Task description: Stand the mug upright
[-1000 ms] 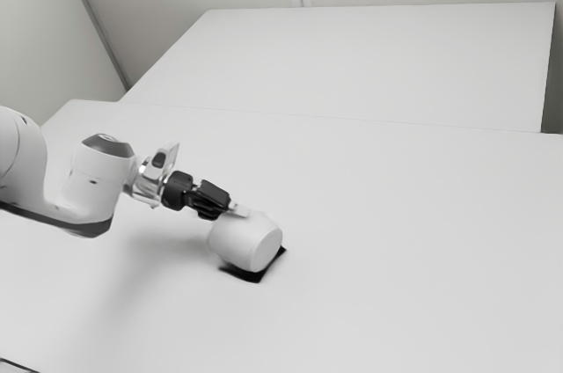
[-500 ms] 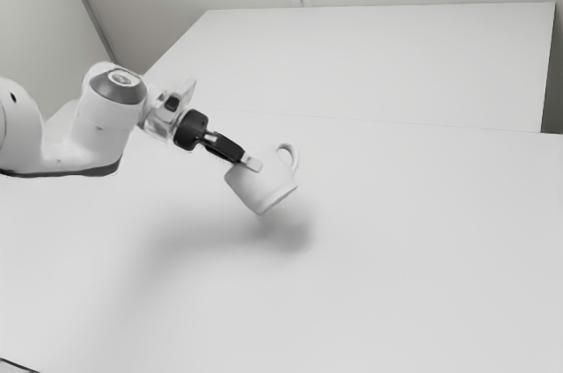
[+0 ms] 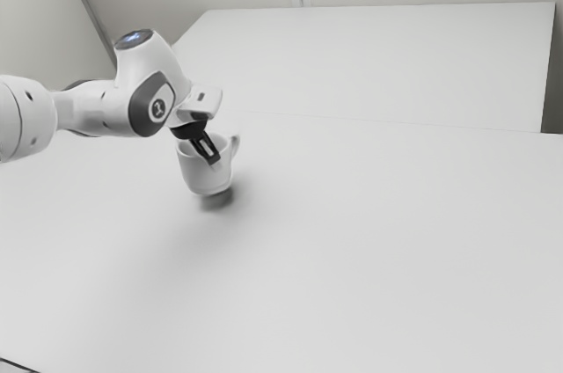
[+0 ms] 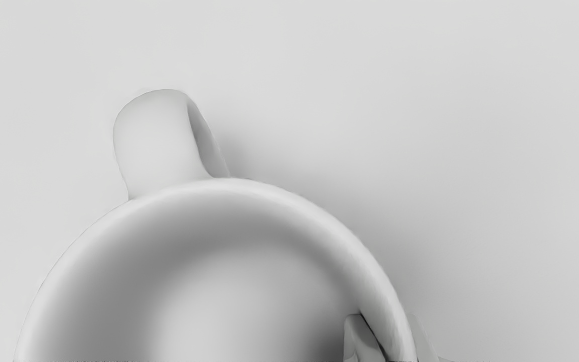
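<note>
Plainly, the jaws pinch the mug's wall (image 3: 202, 180).

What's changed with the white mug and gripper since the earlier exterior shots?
The white handled mug went from tipped over to roughly upright, moving toward the exterior view's left. The black two-finger gripper swung to point more steeply down. Grip on the mug's wall kept since mid-lift. White table unchanged.

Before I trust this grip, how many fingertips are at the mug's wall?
2: the inner fingertip inside the mug, and the outer fingertip outside it, with the wall between them. Both show in the wrist view.
</note>
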You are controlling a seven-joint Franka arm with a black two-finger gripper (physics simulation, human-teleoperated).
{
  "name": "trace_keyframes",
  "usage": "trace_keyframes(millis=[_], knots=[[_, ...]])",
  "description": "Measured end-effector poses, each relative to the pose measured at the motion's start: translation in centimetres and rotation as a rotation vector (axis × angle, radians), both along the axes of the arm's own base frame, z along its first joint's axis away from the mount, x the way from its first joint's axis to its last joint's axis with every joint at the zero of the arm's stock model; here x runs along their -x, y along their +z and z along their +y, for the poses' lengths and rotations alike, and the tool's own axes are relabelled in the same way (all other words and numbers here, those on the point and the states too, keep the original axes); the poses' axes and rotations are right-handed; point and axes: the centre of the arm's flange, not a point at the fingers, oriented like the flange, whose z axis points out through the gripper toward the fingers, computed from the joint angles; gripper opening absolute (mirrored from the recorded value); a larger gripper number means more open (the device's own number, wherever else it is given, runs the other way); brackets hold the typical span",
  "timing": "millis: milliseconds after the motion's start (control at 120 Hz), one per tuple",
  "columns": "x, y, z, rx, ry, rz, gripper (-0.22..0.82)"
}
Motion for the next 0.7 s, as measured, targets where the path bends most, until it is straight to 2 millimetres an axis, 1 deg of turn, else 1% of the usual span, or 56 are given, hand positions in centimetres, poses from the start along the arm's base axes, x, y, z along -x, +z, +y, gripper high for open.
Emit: trace_keyframes(millis=[125,183,333,400,442,475,508,592,642,700], knots=[[1.4,-2.9,-0.7,0.004,0.090,-0.002,-0.14],[1.8,-3.6,-0.8,0.015,0.137,-0.006,-0.13],[1.9,-3.9,-0.9,0.041,0.239,-0.031,0.20],[1.8,-3.6,-0.8,0.051,0.277,-0.043,0.31],[1.8,-3.0,-0.8,0.057,0.297,-0.055,0.36],[1.9,-1.7,-0.8,0.062,0.311,-0.067,0.40],[1.8,0.6,-0.9,0.069,0.325,-0.080,0.43],[0.7,7.9,-1.0,0.101,0.363,-0.089,0.48],[0.8,12.1,-1.0,0.115,0.380,-0.074,0.51],[0.7,17.7,-1.2,0.129,0.391,-0.066,0.53]])
